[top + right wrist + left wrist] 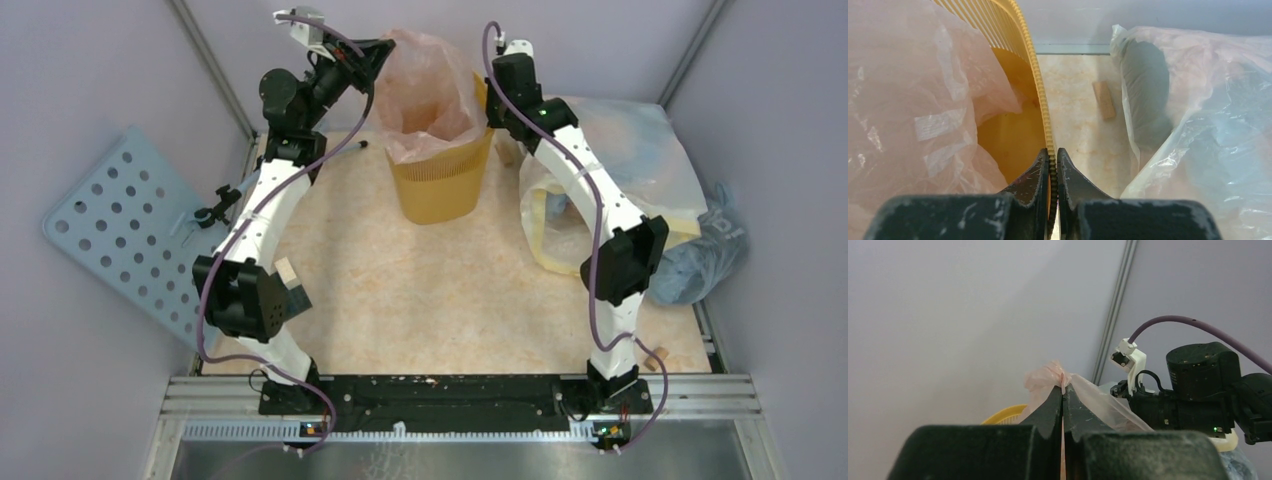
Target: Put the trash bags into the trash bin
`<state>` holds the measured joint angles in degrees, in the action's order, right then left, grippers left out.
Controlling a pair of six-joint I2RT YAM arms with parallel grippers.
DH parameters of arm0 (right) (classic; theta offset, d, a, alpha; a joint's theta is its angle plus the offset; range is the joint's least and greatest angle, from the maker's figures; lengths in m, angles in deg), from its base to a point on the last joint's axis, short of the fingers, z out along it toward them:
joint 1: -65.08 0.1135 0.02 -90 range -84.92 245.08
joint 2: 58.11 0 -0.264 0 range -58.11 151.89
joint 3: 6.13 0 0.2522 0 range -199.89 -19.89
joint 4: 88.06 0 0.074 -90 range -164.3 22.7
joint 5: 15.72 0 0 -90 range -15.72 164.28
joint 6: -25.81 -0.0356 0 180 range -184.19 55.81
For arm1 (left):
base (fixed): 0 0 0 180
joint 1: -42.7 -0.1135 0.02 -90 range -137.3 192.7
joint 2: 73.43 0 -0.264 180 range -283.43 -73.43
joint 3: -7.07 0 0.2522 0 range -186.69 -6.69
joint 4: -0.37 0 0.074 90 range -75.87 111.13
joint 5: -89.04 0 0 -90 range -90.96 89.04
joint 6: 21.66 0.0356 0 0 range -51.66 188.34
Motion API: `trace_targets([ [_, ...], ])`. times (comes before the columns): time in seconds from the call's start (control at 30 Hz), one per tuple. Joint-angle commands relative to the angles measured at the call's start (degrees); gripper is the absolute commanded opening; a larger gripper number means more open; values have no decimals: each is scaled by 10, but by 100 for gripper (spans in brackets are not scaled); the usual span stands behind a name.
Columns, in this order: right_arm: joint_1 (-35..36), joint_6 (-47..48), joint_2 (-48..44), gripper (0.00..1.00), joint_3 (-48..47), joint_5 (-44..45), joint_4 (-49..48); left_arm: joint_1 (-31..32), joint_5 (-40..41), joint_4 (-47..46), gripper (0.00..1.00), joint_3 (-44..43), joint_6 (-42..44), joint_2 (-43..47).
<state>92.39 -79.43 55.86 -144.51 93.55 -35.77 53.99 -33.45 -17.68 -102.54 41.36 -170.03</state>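
Currently seating trash bag (425, 90) in trash bin (440, 185).
Left gripper (1063, 392) clamps the bag, right gripper (1052, 160) the rim; next, probably lower bag.

Left arm (262, 200) extended, left pincer (1063, 392) clamped, right arm (590, 185) extended, right pincer (1052, 155) clamped

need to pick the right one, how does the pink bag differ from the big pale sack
Colour: the pink bag is pale pink, the sack whitish-yellow. Size: the pink bag is about bin-sized, the sack much larger. Place: the pink bag stands in the trash bin, its top pinched by the left gripper; the sack lies on the table beside it. Both are thin translucent film.
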Motion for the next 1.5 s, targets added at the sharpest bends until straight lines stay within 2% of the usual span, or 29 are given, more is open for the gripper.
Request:
trace_targets([
  [0.0, -3, 10, -49, 0, -19, -36, 45, -2, -19, -18, 0, 1, -23, 53],
  [0.17, -2, 22, -77, 0, -9, -72, 88, -1, -26, 12, 0, 14, -31, 83],
  [0.4, -1, 30, -134, 0, 58, -125, 107, -1, -44, 41, 0, 44, -56, 123],
  [0.6, 10, 46, -176, 0, 75, -141, 138, 3, -60, 65, 0, 64, -75, 164],
  [0.83, 31, 77, -200, 0, 88, -182, 185, 5, -82, 101, 0, 90, -99, 212],
  [1.17, 42, 129, -197, 0, 95, -227, 191, 5, -96, 184, 0, 103, -104, 247],
  [1.2, 42, 132, -191, 2, 91, -222, 194, 5, -95, 188, 0, 104, -103, 248],
  [1.33, 42, 132, -161, 24, 64, -196, 210, 5, -92, 197, 0, 106, -96, 248],
  [1.47, 43, 126, -156, 41, 56, -150, 198, 5, -92, 199, 0, 101, -93, 242],
])
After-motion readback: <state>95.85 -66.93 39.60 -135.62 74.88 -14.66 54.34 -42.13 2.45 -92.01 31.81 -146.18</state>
